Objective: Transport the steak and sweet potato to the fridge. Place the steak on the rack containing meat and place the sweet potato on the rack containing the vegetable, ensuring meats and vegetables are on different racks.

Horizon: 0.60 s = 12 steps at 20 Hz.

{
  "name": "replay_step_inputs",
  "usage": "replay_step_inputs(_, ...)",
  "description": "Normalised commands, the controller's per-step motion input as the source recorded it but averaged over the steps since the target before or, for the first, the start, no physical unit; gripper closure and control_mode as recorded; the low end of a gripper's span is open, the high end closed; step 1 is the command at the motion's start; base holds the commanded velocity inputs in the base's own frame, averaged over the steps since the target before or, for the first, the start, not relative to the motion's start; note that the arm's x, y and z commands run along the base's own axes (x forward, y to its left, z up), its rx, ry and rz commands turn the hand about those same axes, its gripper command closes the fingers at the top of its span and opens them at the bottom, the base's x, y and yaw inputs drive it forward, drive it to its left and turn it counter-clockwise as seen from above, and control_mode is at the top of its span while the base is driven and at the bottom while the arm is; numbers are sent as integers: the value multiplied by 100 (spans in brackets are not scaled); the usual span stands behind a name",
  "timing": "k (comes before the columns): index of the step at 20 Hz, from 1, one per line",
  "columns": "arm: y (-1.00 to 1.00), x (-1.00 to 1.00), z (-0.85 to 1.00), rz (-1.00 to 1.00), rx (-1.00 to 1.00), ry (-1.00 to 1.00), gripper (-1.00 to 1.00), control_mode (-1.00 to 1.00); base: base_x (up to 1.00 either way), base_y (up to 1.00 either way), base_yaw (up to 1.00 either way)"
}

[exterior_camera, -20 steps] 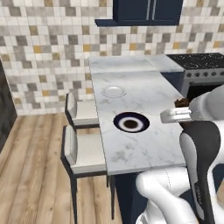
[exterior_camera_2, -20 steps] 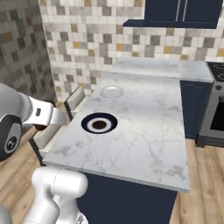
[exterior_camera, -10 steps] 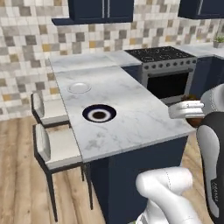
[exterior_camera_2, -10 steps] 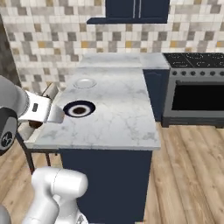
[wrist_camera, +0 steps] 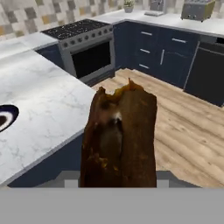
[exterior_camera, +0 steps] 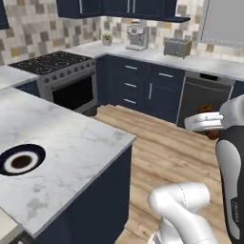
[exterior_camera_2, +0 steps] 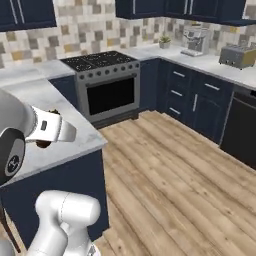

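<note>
Item: flattish dark reddish-brown steak (wrist_camera: pixel 119 140) with a ragged top edge, a pale greyish patch on its left face and small orange flecks low down. Location: centre to lower centre of the hand view, standing upright; seen as a dark lump (exterior_camera: pixel 209 128) at the right edge of the left base view. Gripper (exterior_camera: pixel 213 125): clamped on the steak, fingers hidden behind it. Surroundings: white marble worktop (wrist_camera: pixel 39 109) at left, carrying a dark round plate (exterior_camera: pixel 19 160). No legible writing or brands.
</note>
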Motion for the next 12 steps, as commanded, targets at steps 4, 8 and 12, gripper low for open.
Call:
replay_step_inputs(4, 0, 0, 0, 0, 0, 0, 100, 100, 0, 0, -100)
replay_step_inputs(8, 0, 0, 0, 0, 0, 0, 100, 100, 0, 0, -100)
replay_step_inputs(12, 0, 0, 0, 0, 0, 0, 100, 100, 0, 0, -100)
